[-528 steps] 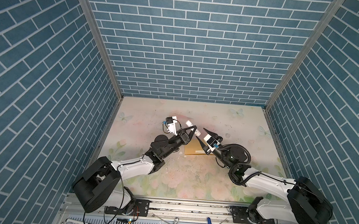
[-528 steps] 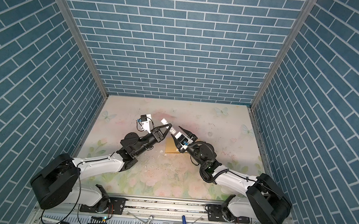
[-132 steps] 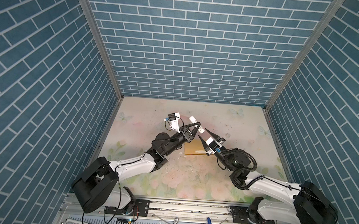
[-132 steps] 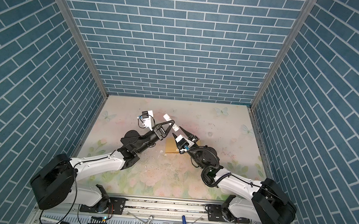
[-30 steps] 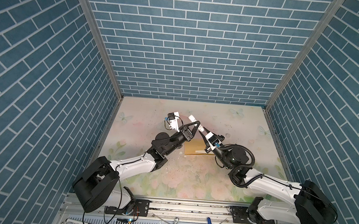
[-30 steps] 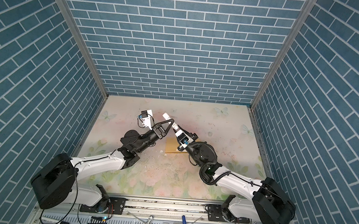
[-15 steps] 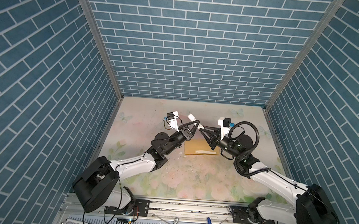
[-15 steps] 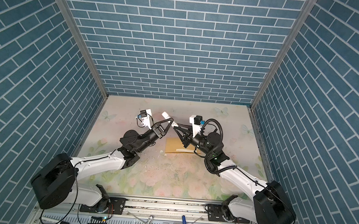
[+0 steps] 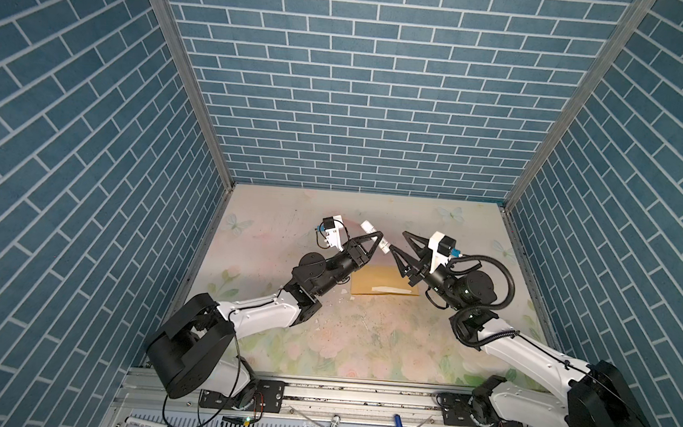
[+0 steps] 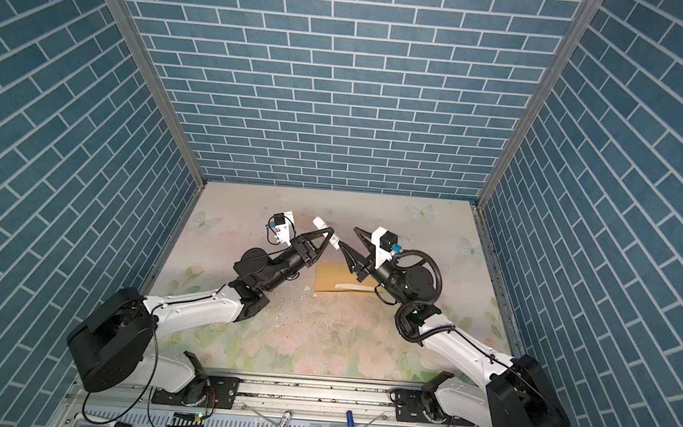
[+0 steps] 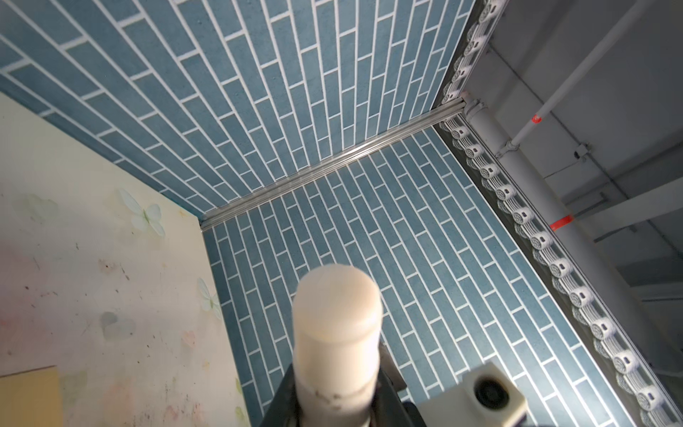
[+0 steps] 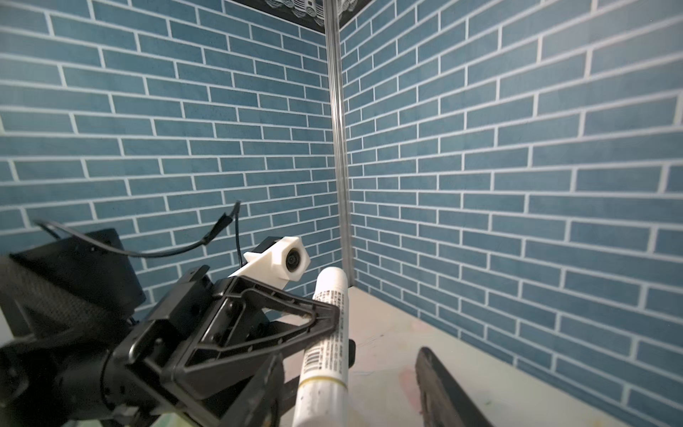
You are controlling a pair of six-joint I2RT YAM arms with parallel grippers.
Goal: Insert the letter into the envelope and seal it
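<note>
The sealing stage is judged to be in hand: a white glue stick (image 12: 325, 332) is held clamped in the left end effector (image 9: 378, 242), raised well above the surface (image 9: 362, 349). The right end effector (image 9: 398, 240) is posed just beside the stick's nearer end with its jaws apart and nothing gripped. The envelope (image 9: 372, 277) is seen lying flat on the surface between and below the two arms. The letter is not seen as a separate sheet; only a pale strip (image 9: 388, 289) is shown across the envelope, so the letter is taken to be inside already. Whether the stick's cap is still on cannot be told. The next move is judged to call for the right jaws to be closed squarely on the free end, so that the cap can be drawn off along the stick's axis against a firm left hold, before glue is carried down to the flap. Compared with a second ago, the right wrist has been rolled over and lifted, and its jaws have been parted; the left grip and the envelope are unchanged.
</note>
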